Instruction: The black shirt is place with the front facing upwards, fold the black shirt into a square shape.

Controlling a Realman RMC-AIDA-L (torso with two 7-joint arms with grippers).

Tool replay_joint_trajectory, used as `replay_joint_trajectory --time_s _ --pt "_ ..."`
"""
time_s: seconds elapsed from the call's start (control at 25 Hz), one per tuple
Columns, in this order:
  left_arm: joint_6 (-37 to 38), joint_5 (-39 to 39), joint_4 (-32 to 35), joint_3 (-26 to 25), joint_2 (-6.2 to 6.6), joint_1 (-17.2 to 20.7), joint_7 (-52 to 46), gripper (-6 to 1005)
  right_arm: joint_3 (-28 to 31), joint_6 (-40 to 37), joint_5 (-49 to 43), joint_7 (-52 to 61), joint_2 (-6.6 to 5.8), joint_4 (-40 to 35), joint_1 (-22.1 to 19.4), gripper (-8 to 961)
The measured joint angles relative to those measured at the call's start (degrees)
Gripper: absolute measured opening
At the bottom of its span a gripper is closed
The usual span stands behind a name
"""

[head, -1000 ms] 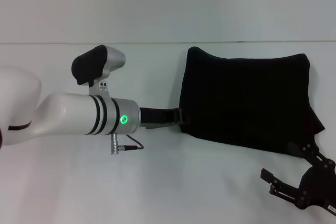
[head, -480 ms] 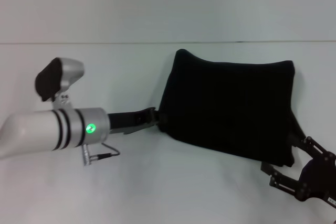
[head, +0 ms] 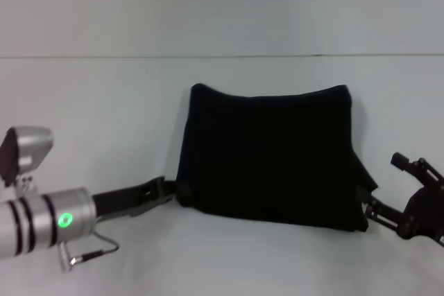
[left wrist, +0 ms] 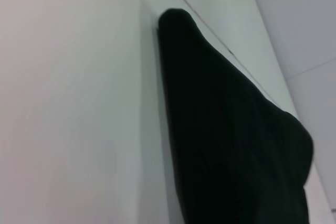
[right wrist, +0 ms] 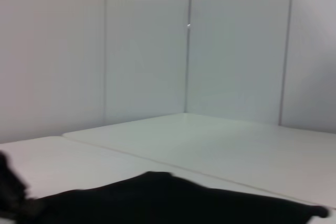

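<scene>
One black shirt [head: 270, 157] on the white table [head: 104, 102], folded into a rough rectangle, no lettering or label showing on the upper face. It sits a little right of centre in the head view, far edge sagging slightly in the middle, near edge running down toward the right. Two grippers, one at each near corner of the shirt. Left gripper [head: 172, 192] reaches in low from the left, its dark fingers lying close together and pinched on the near-left corner of the cloth; the silver wrist behind it carries one green light [head: 65, 220] and one thin cable [head: 94, 251] looping below. Right gripper [head: 371, 207] comes in from the right edge, lower finger touching the near-right corner, where the fabric bunches into a small point; a second finger [head: 406, 163] stands up and apart from the cloth, so jaws look spread, and they hold no cloth. Left wrist view: shirt as one dark, rounded mass on the table. Right wrist view: shirt as a low dark strip along the table, two wall panels meeting behind it.
</scene>
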Motion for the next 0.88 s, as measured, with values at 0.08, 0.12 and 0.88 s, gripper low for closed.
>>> replay_joint_trajectory --time_s 0.08,0.12,0.88 --pt "2.97 1.23 0.35 -2.11 0.06 1.57 1.35 45 1.37 0.53 0.0 0.0 0.06 0.15 0.48 947" --pt "4.02 1.81 0.56 -2.92 0.06 2.13 1.69 46 2.13 0.83 0.0 0.0 0.12 0.22 0.75 947" --pt "16.65 7.32 3.3 -8.74 0.11 8.48 5.19 51 -0.97 8.72 -0.54 7.12 0.4 5.48 16.96 946"
